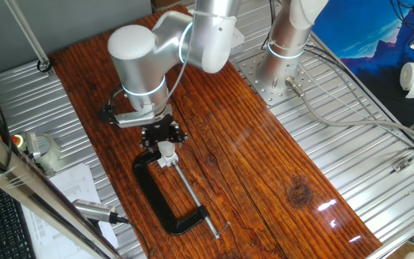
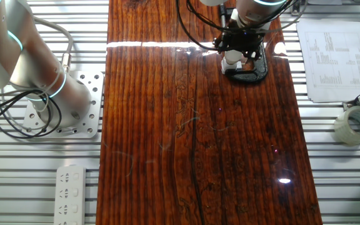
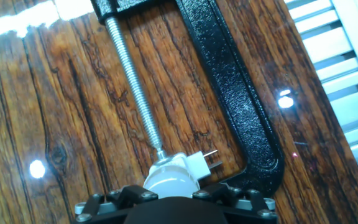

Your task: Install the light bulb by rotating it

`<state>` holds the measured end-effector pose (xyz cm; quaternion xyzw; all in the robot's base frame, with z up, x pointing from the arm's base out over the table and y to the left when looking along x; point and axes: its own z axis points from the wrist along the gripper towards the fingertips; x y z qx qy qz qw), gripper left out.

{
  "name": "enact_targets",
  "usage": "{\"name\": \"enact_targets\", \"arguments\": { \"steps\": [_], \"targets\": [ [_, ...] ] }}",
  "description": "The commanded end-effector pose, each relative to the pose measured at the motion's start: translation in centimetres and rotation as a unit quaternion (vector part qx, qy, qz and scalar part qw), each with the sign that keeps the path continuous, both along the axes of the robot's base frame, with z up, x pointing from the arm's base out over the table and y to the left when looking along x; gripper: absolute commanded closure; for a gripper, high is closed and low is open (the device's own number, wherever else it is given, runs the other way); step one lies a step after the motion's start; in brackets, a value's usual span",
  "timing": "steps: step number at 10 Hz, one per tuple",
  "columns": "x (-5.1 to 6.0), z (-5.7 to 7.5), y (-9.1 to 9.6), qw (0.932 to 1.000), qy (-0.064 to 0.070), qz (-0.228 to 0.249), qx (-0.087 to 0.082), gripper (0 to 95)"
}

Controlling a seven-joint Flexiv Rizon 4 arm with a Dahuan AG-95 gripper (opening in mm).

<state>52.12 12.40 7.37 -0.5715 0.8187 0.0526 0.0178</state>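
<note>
**Bulb sitting at the clamped socket, under the gripper**

The gripper (image 1: 165, 141) is hanging directly over the light bulb (image 3: 170, 178), which is standing upright in the small white socket block (image 3: 196, 165). The black C-clamp (image 3: 235, 93) is lying on the wooden tabletop (image 2: 199, 144), its screw pressing against the block. I cannot tell whether the jaws are gripping the bulb.

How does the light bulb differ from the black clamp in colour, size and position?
The light bulb is pale and whitish; the clamp is black. The bulb is small and rounded; the clamp is a far larger C-shaped frame with a long silvery screw. The bulb sits right under the gripper; the clamp lies flat, stretching away from it. Both are on the wooden table.
</note>
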Motion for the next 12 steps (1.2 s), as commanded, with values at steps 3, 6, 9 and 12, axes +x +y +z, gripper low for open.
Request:
{"name": "enact_targets", "arguments": {
  "steps": [3,6,9,12],
  "targets": [
    [0.05,0.47,0.24,0.9999,0.004,-0.011,0.007,19.0],
    [0.11,0.45,0.30,0.9998,0.004,-0.017,0.008,38.0],
    [0.16,0.48,0.41,0.9997,0.005,-0.022,0.008,38.0],
    [0.27,0.52,0.65,0.9995,0.007,-0.032,0.006,38.0]
  ]
}}
